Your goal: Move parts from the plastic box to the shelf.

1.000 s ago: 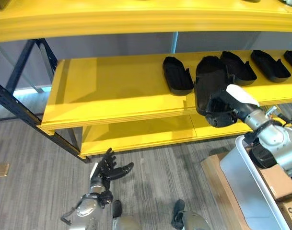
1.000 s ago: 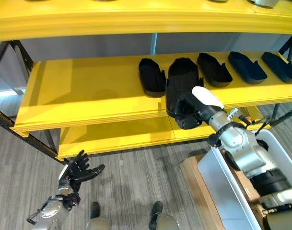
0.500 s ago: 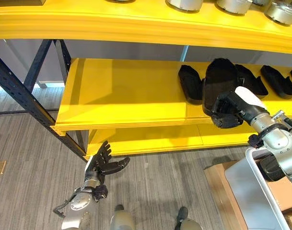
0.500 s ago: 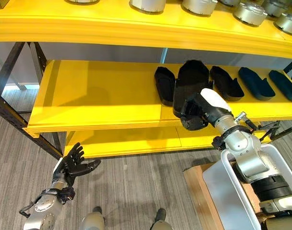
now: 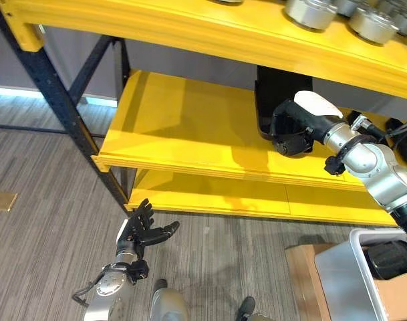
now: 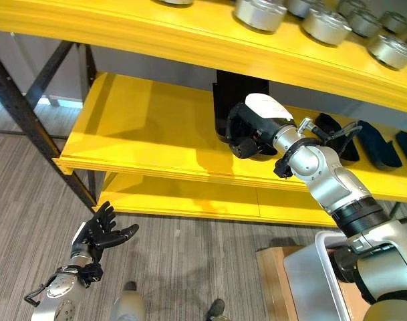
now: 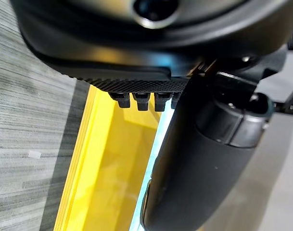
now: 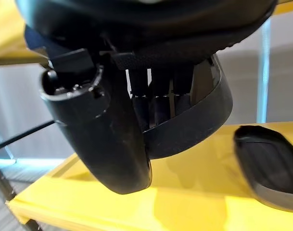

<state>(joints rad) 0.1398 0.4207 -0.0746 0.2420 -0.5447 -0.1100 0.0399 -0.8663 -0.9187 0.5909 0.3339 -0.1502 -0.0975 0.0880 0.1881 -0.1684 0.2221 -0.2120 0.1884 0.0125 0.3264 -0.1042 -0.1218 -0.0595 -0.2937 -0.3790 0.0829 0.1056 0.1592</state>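
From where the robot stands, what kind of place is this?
Probably a workshop or parts store. A yellow shelf on dark steel posts holds black moulded parts and round metal parts above, and the right hand grips one black part.

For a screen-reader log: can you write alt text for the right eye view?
The robot's right hand grips a black part upright over the yellow shelf. Its left hand hangs open above the floor.

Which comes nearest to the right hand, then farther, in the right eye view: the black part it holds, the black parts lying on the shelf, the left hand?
1. Black part: gripped in right hand, held above the shelf.
2. Black parts lying flat: along the shelf, toward the right.
3. Left hand: low, over the floor, at left.
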